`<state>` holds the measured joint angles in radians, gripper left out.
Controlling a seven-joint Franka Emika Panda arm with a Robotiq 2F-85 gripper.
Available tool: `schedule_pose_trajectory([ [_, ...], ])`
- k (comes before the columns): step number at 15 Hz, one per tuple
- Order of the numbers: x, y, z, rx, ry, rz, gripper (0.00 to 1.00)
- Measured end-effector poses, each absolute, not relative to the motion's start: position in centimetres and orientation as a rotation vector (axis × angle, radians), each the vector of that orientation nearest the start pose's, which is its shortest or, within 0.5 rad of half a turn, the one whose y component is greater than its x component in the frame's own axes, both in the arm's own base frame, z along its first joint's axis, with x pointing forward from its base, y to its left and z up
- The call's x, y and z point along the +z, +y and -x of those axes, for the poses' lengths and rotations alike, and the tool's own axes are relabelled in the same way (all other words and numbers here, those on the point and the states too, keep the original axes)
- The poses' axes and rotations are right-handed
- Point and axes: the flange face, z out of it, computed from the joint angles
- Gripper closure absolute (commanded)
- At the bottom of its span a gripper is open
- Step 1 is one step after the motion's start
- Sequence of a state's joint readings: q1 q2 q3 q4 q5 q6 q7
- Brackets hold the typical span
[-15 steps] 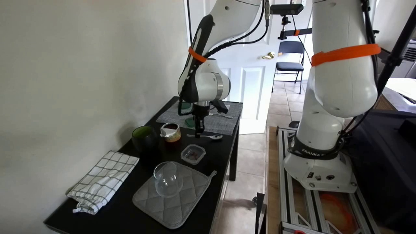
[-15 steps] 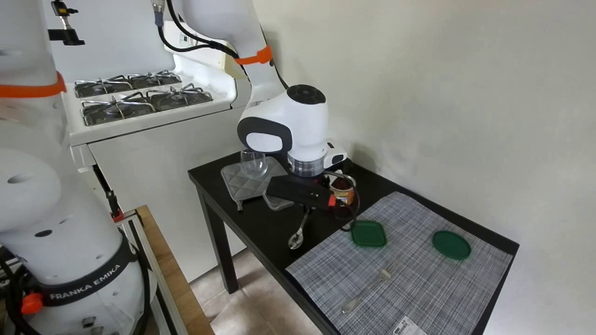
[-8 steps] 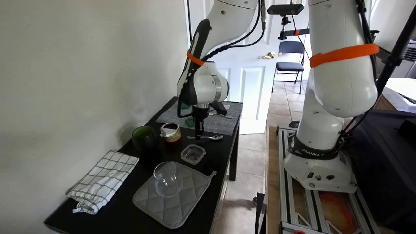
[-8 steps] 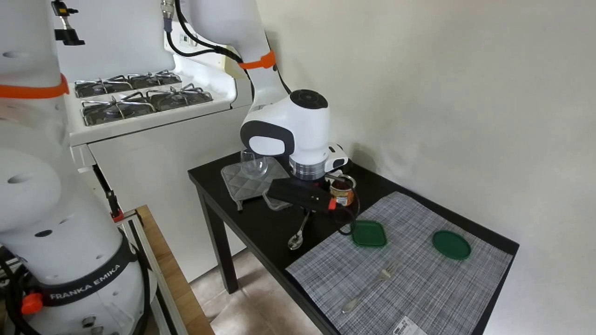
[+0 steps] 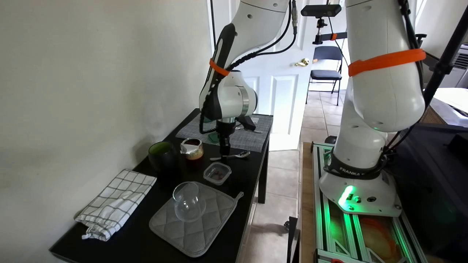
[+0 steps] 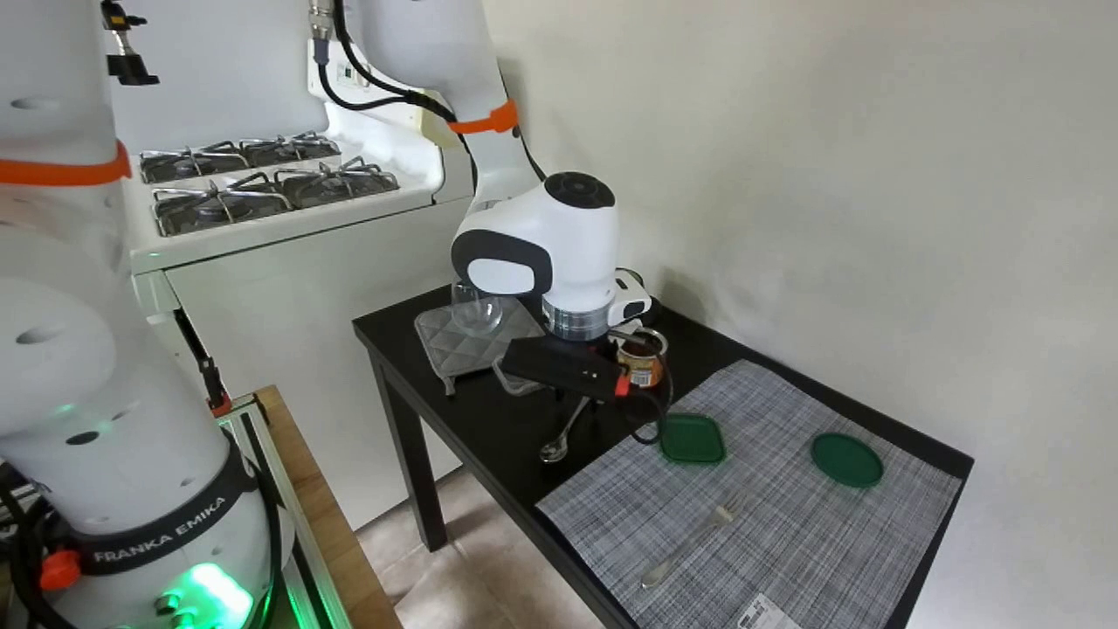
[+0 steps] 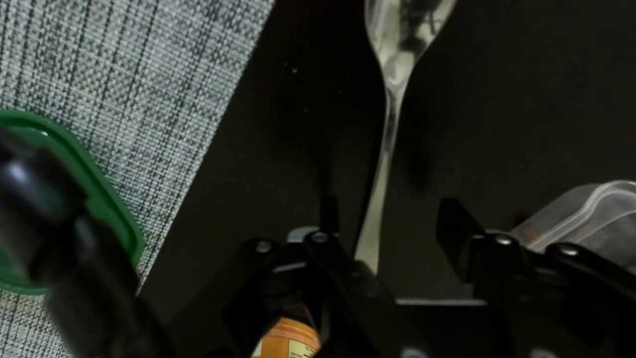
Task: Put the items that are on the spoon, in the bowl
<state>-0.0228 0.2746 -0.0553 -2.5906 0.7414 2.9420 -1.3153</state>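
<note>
The silver spoon point(image 7: 392, 119) lies on the black table; its bowl end is cut off by the wrist view's top edge. Dark marks there may be reflections; I cannot tell whether items lie on it. My gripper point(image 7: 389, 214) hangs over the handle with its fingers apart. The handle passes between them from above, nearer one finger, not clamped. In an exterior view the gripper point(image 5: 224, 156) is right at the spoon point(image 5: 242, 155). The likeliest bowl is the cup-sized round tan-orange container point(image 5: 192, 150) with foil folded over its pale rim; I cannot be sure of this.
Beside the gripper stands a clear square container point(image 5: 218, 174) with reddish-brown pieces inside. Nearby are a dark green cup point(image 5: 161, 157), a clear glass vessel point(image 5: 189, 206) on a grey pot holder point(image 5: 199, 237), and a checked towel point(image 5: 119, 201). Green lids and a fork lie on the placemat point(image 6: 777, 542).
My gripper has come down to the spoon. The spoon has turned slightly, its handle end swinging toward the square container. A green light now glows on the robot's base.
</note>
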Motion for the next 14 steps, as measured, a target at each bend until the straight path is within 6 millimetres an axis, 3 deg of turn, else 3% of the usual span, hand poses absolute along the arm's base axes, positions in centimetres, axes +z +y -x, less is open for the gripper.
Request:
schedule_pose_trajectory([
  [2, 16.5, -7.8, -42.5, -0.243, -0.790, 2.960, 0.00],
  [7, 18.2, -7.0, -43.2, -0.261, -0.805, 2.969, 0.00],
  [14, 24.5, -4.1, -43.9, -0.201, -0.754, 2.945, 0.00],
])
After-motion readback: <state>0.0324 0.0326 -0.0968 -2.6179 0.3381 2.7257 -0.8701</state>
